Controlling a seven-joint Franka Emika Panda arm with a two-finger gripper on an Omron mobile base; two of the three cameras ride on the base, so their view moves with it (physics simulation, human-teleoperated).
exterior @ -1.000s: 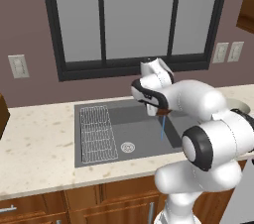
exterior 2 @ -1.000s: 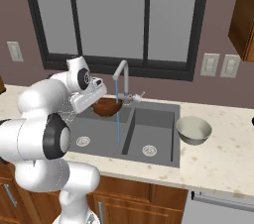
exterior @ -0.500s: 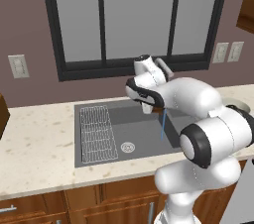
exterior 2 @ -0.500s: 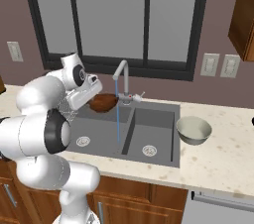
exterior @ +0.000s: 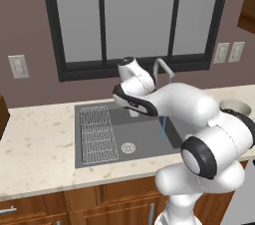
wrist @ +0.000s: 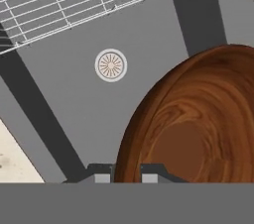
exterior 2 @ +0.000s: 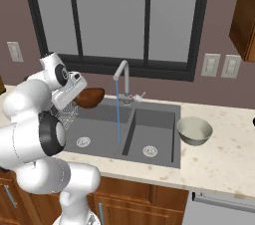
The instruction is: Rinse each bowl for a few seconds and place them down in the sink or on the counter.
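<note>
My gripper (wrist: 126,174) is shut on the rim of the dark reddish-brown wooden bowl (wrist: 198,124), which is tilted with its hollow facing the hand camera. In the right base view this bowl (exterior 2: 89,97) hangs over the left basin of the sink (exterior 2: 154,129), left of the water stream (exterior 2: 118,114) falling from the curved faucet (exterior 2: 122,72). The pale grey-green bowl (exterior 2: 194,130) stands upright on the counter (exterior 2: 224,154) just right of the sink. In the left base view it (exterior: 234,105) sits at the far right.
A wire grid rack (exterior: 97,132) lies in the left part of the sink (exterior: 144,139), and its edge (wrist: 74,0) shows above the round drain (wrist: 110,65). The window and wall stand close behind the faucet (exterior: 162,64). Beige counter (exterior: 35,144) stretches left of the sink.
The arm has carried the brown bowl leftward and slightly up, out from under the water stream to over the left basin. The grip has not changed.
</note>
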